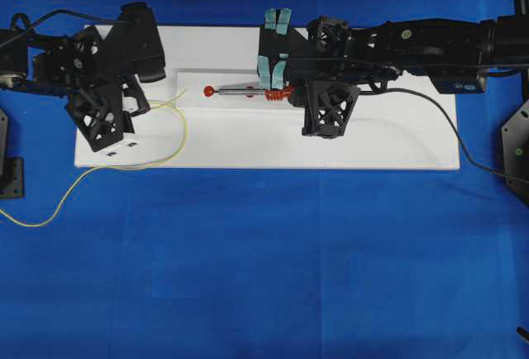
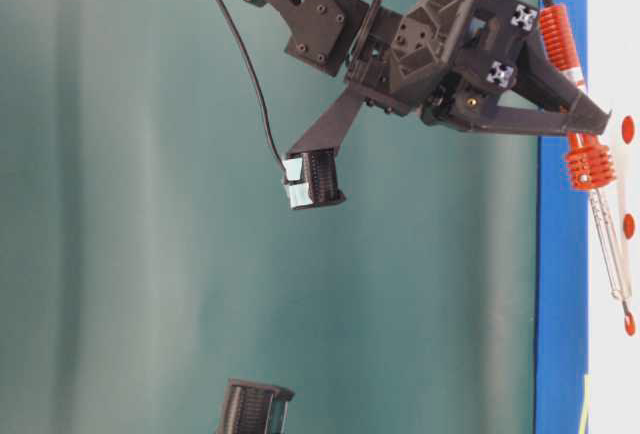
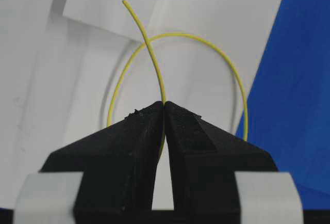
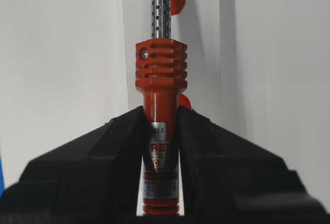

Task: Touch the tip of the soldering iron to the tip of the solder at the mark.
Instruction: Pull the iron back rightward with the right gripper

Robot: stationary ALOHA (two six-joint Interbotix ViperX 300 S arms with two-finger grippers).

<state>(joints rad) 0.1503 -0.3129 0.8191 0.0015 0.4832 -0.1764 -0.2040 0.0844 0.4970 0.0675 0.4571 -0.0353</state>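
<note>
Yellow solder (image 3: 154, 64) (pinched) in left end effector (image 3: 164, 104)

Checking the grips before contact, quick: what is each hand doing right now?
Left hand: closed on the solder.
Right hand: closed on the soldering iron, gripping its handle.

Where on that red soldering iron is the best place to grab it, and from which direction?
On the smooth red handle just behind the ribbed collar of the soldering iron, coming from above, across its length. The collar is wider, so it likely stops slipping, and the hot shaft stays clear. The right claw grips exactly there.
</note>
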